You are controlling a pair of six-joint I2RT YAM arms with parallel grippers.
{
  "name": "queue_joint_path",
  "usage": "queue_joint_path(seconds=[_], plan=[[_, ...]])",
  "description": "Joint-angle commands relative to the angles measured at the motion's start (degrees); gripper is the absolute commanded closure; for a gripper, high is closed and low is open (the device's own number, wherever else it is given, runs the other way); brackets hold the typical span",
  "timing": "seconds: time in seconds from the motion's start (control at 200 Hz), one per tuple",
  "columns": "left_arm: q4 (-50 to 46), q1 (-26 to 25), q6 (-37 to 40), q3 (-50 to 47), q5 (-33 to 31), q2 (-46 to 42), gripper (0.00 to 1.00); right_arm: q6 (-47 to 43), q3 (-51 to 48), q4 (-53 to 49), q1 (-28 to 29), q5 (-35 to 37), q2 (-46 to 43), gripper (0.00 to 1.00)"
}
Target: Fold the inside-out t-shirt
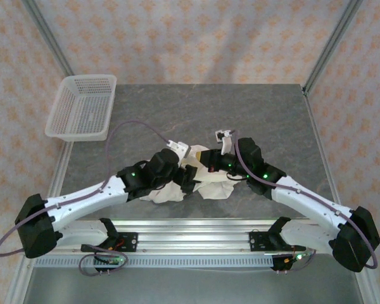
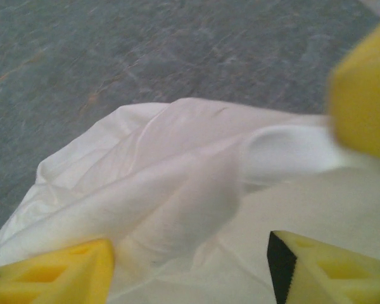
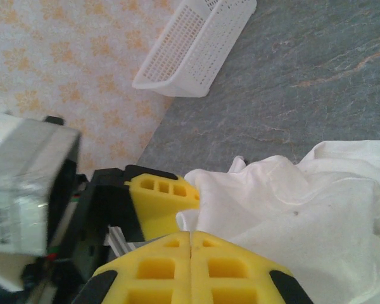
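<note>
Off-white thin cloth t-shirt (image 1: 216, 187): crumpled heap at 6 o'clock on grey counter (image 1: 177, 107). No fold made, so all the folding is left. Left hand (image 2: 190, 266) wide over the cloth, gripping nothing. Right hand (image 3: 190, 244) pinched closed, possibly on an edge; view unclear.

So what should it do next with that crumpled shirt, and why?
Probably close the open left gripper on the fold between its fingers: the t-shirt lies bunched in a heap, and needs spreading flat before any fold.
</note>
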Motion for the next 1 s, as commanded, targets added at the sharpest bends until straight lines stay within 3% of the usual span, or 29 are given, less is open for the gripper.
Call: queue_joint_path(seconds=[0.0, 0.13, 0.21, 0.315, 0.48, 0.595, 0.716, 0.831, 0.906, 0.996], plan=[[1.92, -0.41, -4.16, 2.19, -11.07, 1.4, 0.31, 0.85, 1.35, 3.46, -0.16, -0.37, -0.54, 1.0], [2.01, 0.07, -7.07, 2.97, -17.36, 2.6, 0.32, 1.34, 0.83, 4.89, -0.16, -2.17, -0.55, 1.0], [1.43, 1.63, -9.14, 3.39, -17.65, 2.27, 0.38, 1.24, 0.69, 4.07, -0.12, -1.96, -0.89, 1.0], [1.73, 5.16, -10.87, 2.24, -12.51, -1.2, 0.58, 0.23, 0.69, -0.55, -0.14, 2.25, -1.96, 1.0], [2.41, 9.48, -8.59, 1.81, 3.16, -5.87, 1.0, -1.26, 1.29, -6.23, -0.16, 4.75, -0.78, 1.0], [-0.46, 10.42, -7.91, 3.29, 6.32, -6.57, 1.0, -1.39, 1.29, -6.87, -0.23, 4.84, 0.41, 1.0], [-0.27, 11.12, -8.97, 3.17, 8.41, -8.16, 1.0, -3.92, 2.16, -13.51, -0.17, 12.26, 0.83, 0.98], [4.3, 11.32, -7.56, 3.23, 19.33, -8.32, 1.0, -7.68, 2.27, -18.55, -0.1, 12.79, 1.32, 0.92], [6.83, 11.32, -6.46, 3.56, 27.11, -7.56, 1.0, -8.15, 1.55, -18.97, 0.16, 12.47, -0.09, 0.82], [4.69, 11.32, -6.23, 4.32, 25.53, -6.58, 1.0, -9.1, -0.59, -16.55, 1.33, 14.47, -4.84, 0.68]])
